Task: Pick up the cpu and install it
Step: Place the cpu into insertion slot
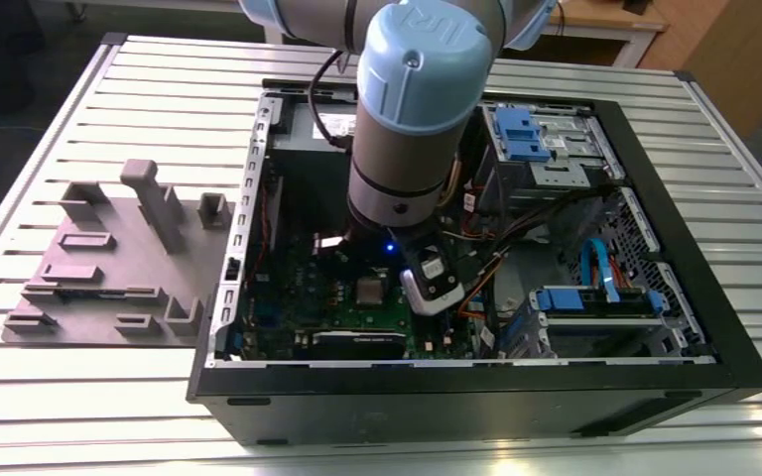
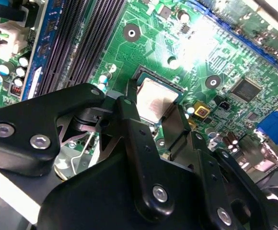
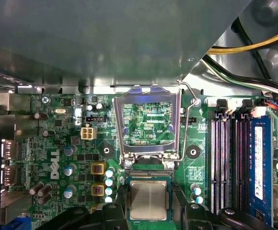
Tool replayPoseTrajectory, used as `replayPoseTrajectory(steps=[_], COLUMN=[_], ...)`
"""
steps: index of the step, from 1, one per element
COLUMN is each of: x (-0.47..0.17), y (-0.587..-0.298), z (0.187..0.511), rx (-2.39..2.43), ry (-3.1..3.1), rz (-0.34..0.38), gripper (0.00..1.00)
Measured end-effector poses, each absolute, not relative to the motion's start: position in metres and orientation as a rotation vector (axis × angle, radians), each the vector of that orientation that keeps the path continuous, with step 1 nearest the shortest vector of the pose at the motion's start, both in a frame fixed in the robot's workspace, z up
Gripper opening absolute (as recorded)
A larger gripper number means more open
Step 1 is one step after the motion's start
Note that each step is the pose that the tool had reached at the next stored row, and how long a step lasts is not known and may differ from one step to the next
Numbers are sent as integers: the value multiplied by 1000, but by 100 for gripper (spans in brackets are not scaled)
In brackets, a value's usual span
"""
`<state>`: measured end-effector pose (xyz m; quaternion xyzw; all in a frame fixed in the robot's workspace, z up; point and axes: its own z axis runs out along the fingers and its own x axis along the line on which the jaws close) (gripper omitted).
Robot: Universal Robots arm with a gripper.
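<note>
The cpu (image 3: 148, 203) is a small silvery square lying flat in the socket (image 3: 148, 174) on the green motherboard (image 3: 62, 139) inside the open computer case (image 1: 487, 402). From the exterior view it shows as a small grey square (image 1: 372, 292) below the arm's wrist. My gripper (image 2: 153, 109) hangs straight over it, its black fingers (image 2: 129, 103) pressed against two opposite sides of the chip, shut on it. The socket's silver load frame (image 3: 118, 124) stands tilted open behind the chip, with its wire lever (image 3: 189, 120) raised beside it.
Memory slots (image 3: 225, 158) and a blue memory stick (image 3: 256, 158) run beside the socket. Yellow and black cables (image 3: 254, 45) cross above them. Capacitors (image 3: 109, 182) crowd the socket's other side. A grey parts fixture (image 1: 103, 258) lies on the slatted table at the exterior view's left.
</note>
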<state>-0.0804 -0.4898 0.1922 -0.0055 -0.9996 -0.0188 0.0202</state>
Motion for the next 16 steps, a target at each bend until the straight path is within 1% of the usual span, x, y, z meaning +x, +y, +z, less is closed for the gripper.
replayPoseTrajectory(steps=[16], x=[-80], y=[-489], z=[188], rx=[-19], ry=[-3100], rz=[-59], gripper=[45])
